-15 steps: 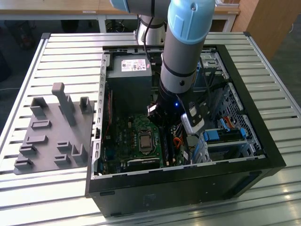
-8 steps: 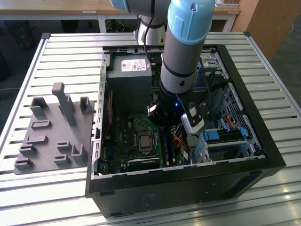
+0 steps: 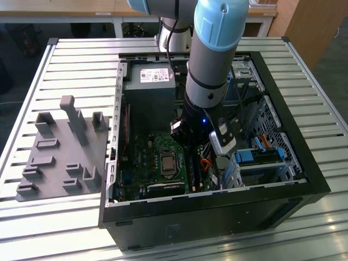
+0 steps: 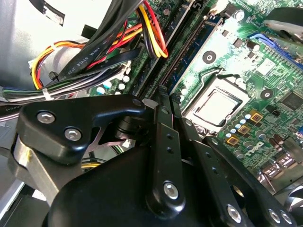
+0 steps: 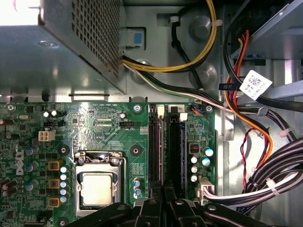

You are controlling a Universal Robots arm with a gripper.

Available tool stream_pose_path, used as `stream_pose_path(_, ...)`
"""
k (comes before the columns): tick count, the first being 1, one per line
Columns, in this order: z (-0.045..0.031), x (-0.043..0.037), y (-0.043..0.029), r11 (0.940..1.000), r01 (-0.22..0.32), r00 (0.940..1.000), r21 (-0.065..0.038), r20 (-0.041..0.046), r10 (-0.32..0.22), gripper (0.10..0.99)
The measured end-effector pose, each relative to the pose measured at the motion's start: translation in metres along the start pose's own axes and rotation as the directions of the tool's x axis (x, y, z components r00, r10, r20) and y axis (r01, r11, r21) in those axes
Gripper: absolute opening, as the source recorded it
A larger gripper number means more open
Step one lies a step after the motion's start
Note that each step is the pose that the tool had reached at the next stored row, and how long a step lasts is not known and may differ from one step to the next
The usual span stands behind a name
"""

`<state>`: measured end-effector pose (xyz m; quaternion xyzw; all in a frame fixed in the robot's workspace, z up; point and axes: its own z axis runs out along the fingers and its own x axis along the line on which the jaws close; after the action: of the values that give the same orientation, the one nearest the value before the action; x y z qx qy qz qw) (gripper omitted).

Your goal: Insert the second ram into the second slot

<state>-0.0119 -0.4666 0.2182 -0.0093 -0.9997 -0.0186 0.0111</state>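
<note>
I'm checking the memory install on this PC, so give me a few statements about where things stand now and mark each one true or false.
1. The gripper is down inside the open computer case, over the memory slots. True.
2. The processor socket has a fan mounted on it. False: it is bare, metal lid showing.
3. The grey fixture plate lies inside the case. False: it lies on the slatted table, at the exterior view's left of the case.
4. Yellow and orange wires run near the power supply. True.
</note>
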Motion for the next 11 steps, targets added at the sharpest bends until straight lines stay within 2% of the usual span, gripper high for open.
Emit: stream_pose_path(11, 0.0018, 0.0, -0.0001, 1.0, 0.0, 1.0, 0.0, 0.0, 0.0, 0.137)
